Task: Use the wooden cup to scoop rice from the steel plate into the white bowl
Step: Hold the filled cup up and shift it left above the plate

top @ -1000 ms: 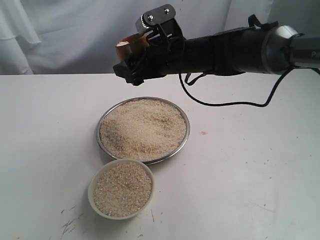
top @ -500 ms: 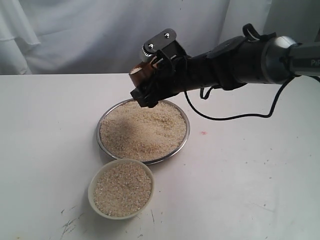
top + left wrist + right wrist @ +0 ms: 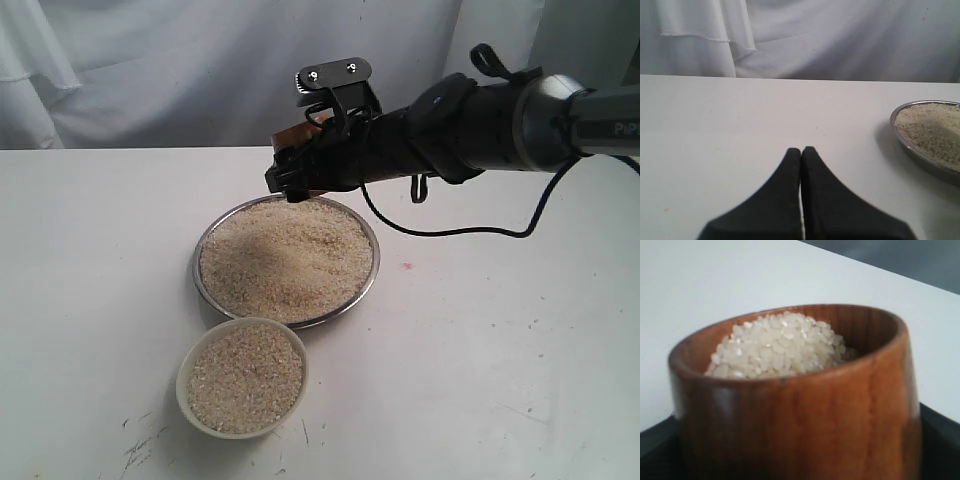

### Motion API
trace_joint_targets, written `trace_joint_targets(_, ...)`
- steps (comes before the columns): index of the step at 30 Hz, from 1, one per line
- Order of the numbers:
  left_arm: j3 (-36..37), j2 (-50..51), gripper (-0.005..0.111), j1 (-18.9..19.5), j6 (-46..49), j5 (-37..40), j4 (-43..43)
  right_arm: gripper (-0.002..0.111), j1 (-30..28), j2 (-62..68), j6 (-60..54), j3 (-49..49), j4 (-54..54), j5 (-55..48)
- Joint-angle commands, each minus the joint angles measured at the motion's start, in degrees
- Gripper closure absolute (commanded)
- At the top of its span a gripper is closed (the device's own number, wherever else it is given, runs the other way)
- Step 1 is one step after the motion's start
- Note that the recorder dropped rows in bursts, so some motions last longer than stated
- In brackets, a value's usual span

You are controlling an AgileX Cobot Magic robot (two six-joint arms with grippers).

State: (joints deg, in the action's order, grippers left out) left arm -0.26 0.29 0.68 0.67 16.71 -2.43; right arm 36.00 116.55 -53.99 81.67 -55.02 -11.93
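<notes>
Bright, soft, even light. A faint shadow lies on the rice (image 3: 255, 245) toward ten o'clock of the plate (image 3: 197, 264). Close up, the cup (image 3: 790, 415) is blurred; the left gripper (image 3: 801, 149) is soft-edged.

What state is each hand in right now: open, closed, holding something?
Left hand: closed, holding nothing.
Right hand: closed on the small reddish-brown wooden cup, filled with pale rice grains.
</notes>
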Motion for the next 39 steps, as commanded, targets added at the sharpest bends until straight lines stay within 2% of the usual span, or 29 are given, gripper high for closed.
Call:
trace_joint_targets(1,0.3,-0.3,0.107,-0.1,-0.2,-0.4,0.0,0.108,1.0,-2.2,18.5,-0.1,17.2,6.0)
trace_joint_targets(8,0.3,-0.3,0.107,-0.1,-0.2,-0.4,0.0,0.108,1.8,-2.3,33.8,-0.1,34.4,8.9)
trace_joint_targets(12,0.3,-0.3,0.107,-0.1,-0.2,-0.4,0.0,0.108,1.8,-2.3,53.3,-0.1,55.0,10.2)
trace_joint_targets(13,0.3,-0.3,0.107,-0.1,-0.2,-0.4,0.0,0.108,1.8,-2.3,54.5,-0.1,57.0,10.3)
trace_joint_targets(17,0.3,-0.3,0.107,-0.1,-0.2,-0.4,0.0,0.108,1.8,-2.3,55.0,-0.1,59.9,10.3)
trace_joint_targets(20,0.3,-0.3,0.107,-0.1,-0.2,-0.4,0.0,0.108,1.8,-2.4,55.0,-0.1,65.8,9.7)
trace_joint_targets(30,0.3,-0.3,0.107,-0.1,-0.2,-0.4,0.0,0.108,3.2,-5.1,54.5,-0.5,72.5,8.9)
trace_joint_targets(39,0.3,-0.3,0.107,-0.1,-0.2,-0.4,0.0,0.108,3.3,-7.0,54.5,-8.2,79.1,19.2)
